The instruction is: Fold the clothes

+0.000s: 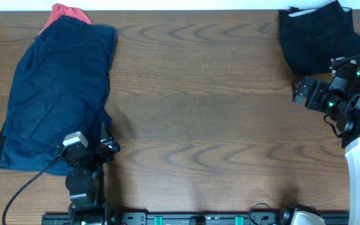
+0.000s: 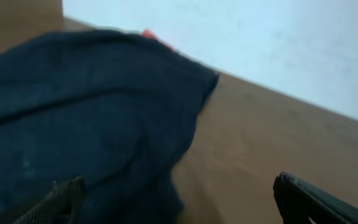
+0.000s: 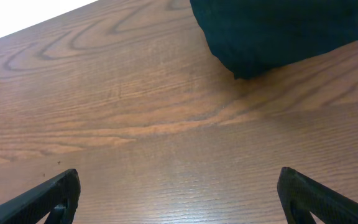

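A navy blue garment (image 1: 58, 90) lies crumpled at the table's left, over a red garment (image 1: 64, 12) that peeks out at the far edge. A folded dark garment (image 1: 320, 34) sits at the far right corner. My left gripper (image 1: 108, 147) is open at the navy garment's near right edge; in the left wrist view the navy cloth (image 2: 86, 118) fills the left side and the gripper (image 2: 179, 202) straddles its edge. My right gripper (image 1: 300, 90) is open and empty over bare wood, just in front of the dark garment (image 3: 284, 31); its fingers (image 3: 179, 196) are spread wide.
The wooden table (image 1: 199, 112) shows bare wood between the two piles. A black cable (image 1: 24, 187) runs off the left arm toward the near edge. A mounting rail (image 1: 199, 219) lines the front edge. A white wall (image 2: 260, 37) stands behind the table.
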Controlling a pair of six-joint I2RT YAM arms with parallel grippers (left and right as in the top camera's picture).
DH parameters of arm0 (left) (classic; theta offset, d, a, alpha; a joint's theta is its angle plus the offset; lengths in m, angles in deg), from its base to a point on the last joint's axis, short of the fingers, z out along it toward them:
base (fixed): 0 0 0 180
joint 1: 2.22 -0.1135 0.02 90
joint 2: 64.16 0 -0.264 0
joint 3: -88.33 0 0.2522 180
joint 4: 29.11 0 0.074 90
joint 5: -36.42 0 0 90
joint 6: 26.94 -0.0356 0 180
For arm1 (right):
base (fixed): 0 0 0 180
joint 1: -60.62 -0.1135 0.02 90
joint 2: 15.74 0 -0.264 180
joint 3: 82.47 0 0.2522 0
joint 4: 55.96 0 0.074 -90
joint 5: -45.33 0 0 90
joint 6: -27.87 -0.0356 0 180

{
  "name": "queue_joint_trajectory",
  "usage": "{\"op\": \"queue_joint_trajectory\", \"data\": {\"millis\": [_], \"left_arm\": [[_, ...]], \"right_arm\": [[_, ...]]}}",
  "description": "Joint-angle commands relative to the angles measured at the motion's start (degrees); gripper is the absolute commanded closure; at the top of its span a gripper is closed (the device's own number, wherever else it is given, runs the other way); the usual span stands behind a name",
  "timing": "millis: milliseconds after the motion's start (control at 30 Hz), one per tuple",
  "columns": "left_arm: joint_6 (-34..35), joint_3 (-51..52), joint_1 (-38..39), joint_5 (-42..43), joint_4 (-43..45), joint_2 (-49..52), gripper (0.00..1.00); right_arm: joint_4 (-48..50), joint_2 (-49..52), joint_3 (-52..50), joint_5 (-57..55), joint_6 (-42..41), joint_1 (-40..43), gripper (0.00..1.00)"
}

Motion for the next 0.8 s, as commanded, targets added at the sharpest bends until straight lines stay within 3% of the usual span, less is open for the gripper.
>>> {"op": "queue_joint_trajectory", "data": {"millis": [0,233,767], "left_arm": [[-1.01,0.2,-0.55,0.74,-4.57,-2.84,0.02],[-2.05,0.2,-0.59,0.74,-4.48,-7.43,0.02],[-2.05,0.2,-0.59,0.74,-4.42,-6.05,0.02]], "right_arm": [[-0.07,-0.35,0.24,0.55,-0.42,-0.5,0.01],[-0.07,-0.35,0.24,0.57,-0.42,-0.5,0.01],[-0.04,-0.35,0.24,0.55,-0.42,-0.5,0.01]]}}
